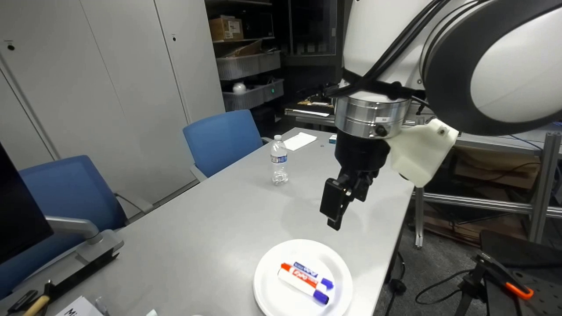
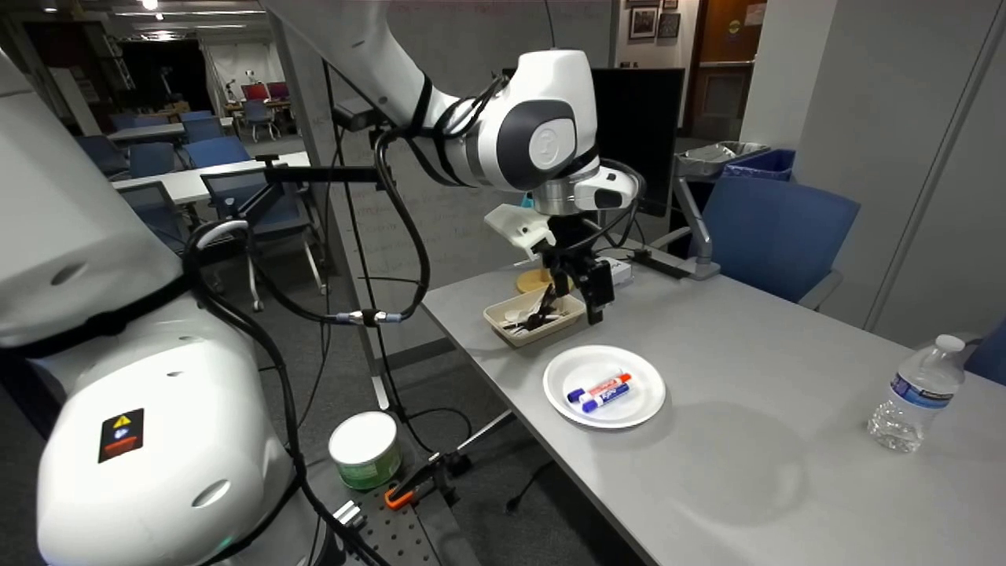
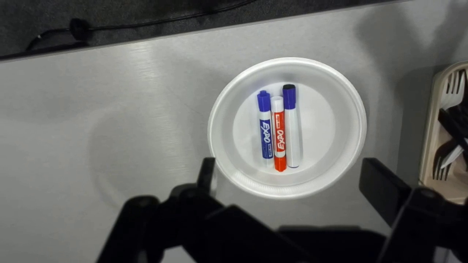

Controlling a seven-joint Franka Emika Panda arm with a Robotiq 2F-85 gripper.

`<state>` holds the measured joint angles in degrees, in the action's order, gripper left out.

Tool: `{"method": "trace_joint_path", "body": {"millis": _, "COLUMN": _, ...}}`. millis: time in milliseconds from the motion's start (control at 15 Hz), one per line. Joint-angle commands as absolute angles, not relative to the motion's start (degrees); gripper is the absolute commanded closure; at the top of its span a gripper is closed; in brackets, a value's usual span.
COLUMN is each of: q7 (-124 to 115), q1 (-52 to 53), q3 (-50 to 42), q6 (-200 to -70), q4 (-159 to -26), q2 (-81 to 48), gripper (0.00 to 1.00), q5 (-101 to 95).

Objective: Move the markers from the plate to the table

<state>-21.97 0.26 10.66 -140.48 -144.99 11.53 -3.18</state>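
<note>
Wrist view: plate [image 3: 347,128] on table [image 3: 109,87], right of upper centre; on plate, side by side: blue marker [image 3: 266,133] left, red marker [image 3: 279,135] middle, blue-capped white marker [image 3: 292,133] right
Gripper [image 3: 289,171] along bottom of same frame, jaws spread wide, holding nothing
Cutlery tray [image 3: 428,146] at right edge
Both exterior views: gripper hangs above table, apart from plate
Water bottle [image 1: 279,162] upright, centre of frame in exterior view

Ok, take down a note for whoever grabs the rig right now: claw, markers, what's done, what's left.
Claw: open, holding nothing, raised above the table.
On the plate: blue-labelled marker, red marker and white-barrelled marker, lying side by side.
Done: none of these three set on the table yet.
Left: move all three from plate to table.
</note>
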Motion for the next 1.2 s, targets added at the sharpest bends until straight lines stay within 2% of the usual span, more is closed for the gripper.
{"method": "trace_joint_path", "body": {"millis": 0, "q7": -20.89, "q1": 1.49, "q3": 10.15, "q6": -142.46, "q4": -145.56, "q2": 9.67, "gripper": 0.0, "q5": -4.81}}
{"method": "trace_joint_path", "body": {"millis": 533, "q7": -24.68, "q1": 4.96, "q3": 11.88, "q6": -150.33, "q4": -144.42, "q2": 0.25, "gripper": 0.0, "q5": -13.39}}
{"method": "trace_joint_path", "body": {"millis": 1133, "q7": -35.01, "q1": 9.68, "q3": 7.42, "q6": -153.47, "q4": -139.23, "q2": -12.04, "gripper": 0.0, "q5": -25.46}}
